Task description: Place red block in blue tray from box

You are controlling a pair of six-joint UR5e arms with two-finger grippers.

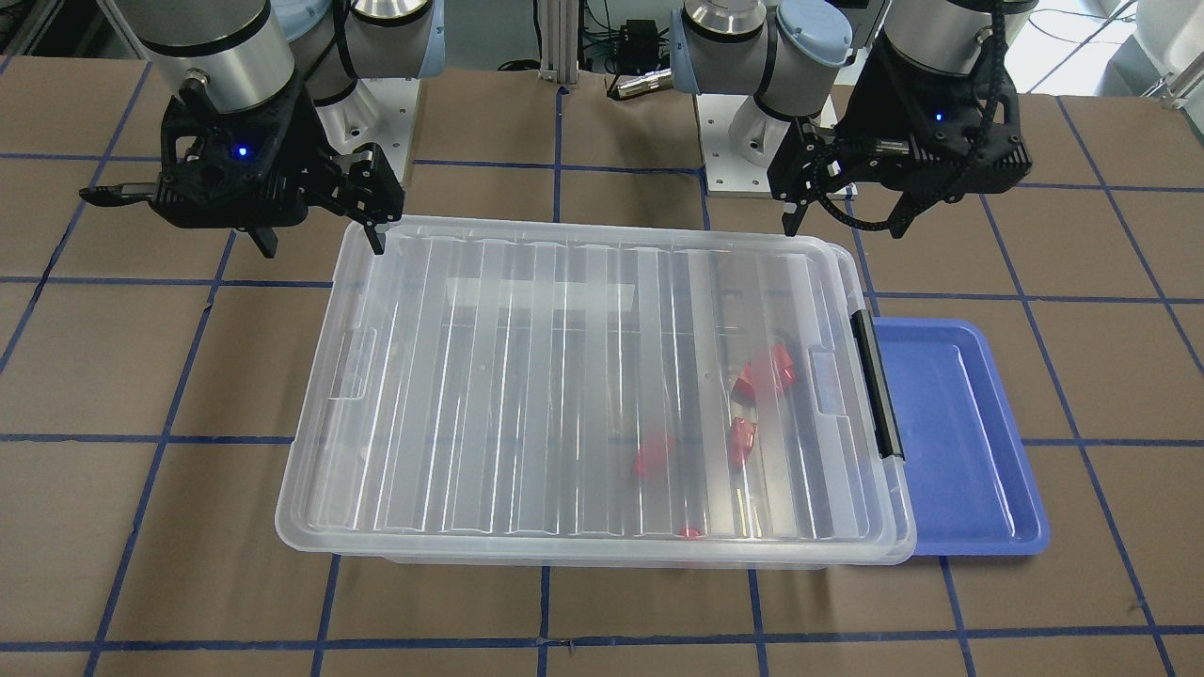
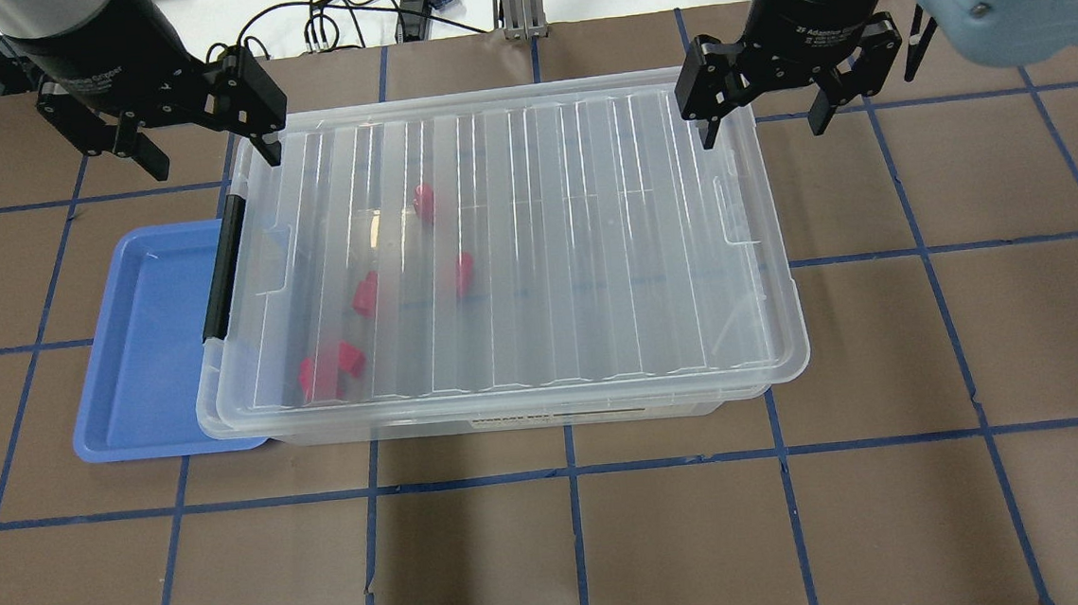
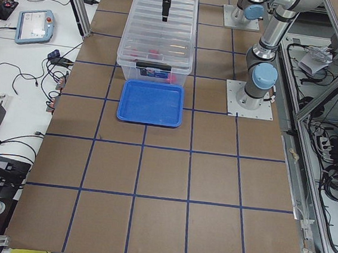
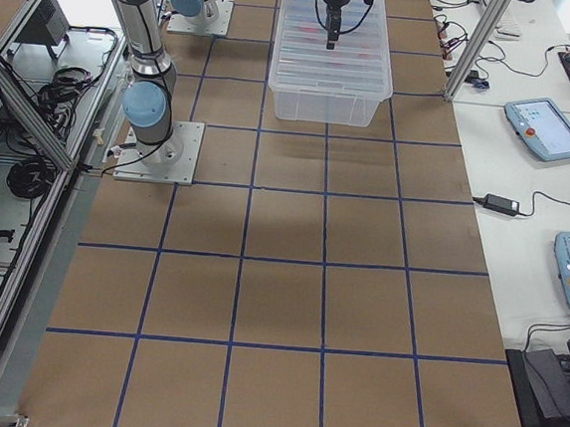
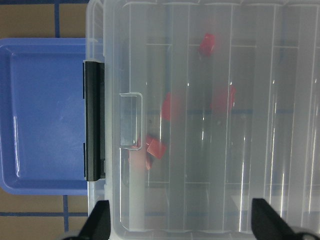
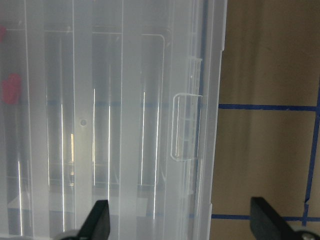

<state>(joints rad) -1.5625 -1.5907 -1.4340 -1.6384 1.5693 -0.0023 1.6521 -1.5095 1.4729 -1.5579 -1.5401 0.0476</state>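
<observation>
The box (image 2: 592, 242) is a clear bin with its ribbed lid on and a black latch (image 2: 219, 268) at the tray end. Several red blocks (image 2: 366, 294) lie inside near that end, seen blurred through the lid, also in the left wrist view (image 5: 224, 99). The blue tray (image 2: 139, 349) lies flat beside the latch end, partly under the box's rim. My left gripper (image 2: 206, 153) hovers open and empty over the latch-end corner of the box. My right gripper (image 2: 761, 124) hovers open and empty over the corner at the other end.
The table is brown board with blue tape lines (image 2: 570, 471). Both arm bases (image 1: 752, 132) stand just behind the box. Cables and tablets lie on a white bench across the table from the arm bases.
</observation>
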